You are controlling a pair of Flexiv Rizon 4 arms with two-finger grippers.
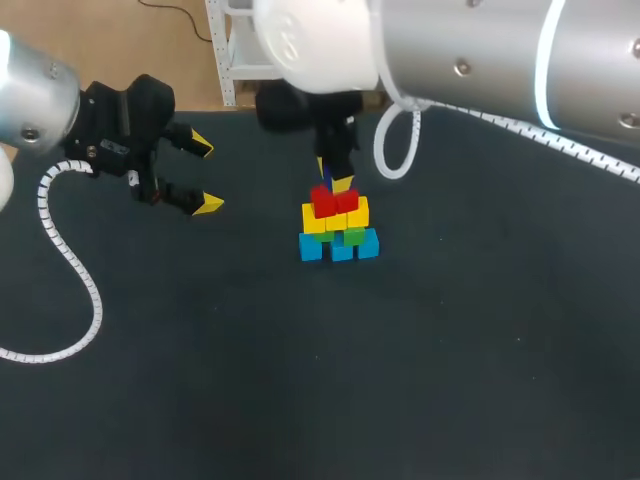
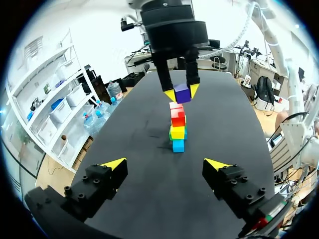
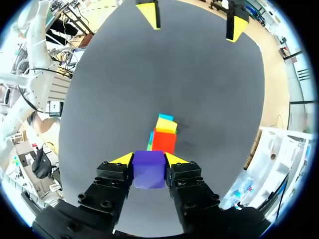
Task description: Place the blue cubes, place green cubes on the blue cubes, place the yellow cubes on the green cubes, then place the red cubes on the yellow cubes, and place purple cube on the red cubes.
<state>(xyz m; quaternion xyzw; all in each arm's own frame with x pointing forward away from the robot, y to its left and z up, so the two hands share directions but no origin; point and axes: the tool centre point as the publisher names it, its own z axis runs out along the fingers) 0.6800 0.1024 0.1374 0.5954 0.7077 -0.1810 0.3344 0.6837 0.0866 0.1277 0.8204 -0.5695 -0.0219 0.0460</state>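
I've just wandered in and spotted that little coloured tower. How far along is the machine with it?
Nearly finished. The blue cubes form the base, with green cubes, yellow cubes and red cubes stacked above. The right pincer grips the purple cube over the red ones. Left: set it on top and let go. The left pincer is open, off to the side.

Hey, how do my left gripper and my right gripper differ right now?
The left gripper is open and holds nothing; the right gripper is shut on the purple cube. The left gripper sits off to the side of the cube stack, while the right gripper is directly over the stack's red cubes. Both have black fingers with yellow tips.
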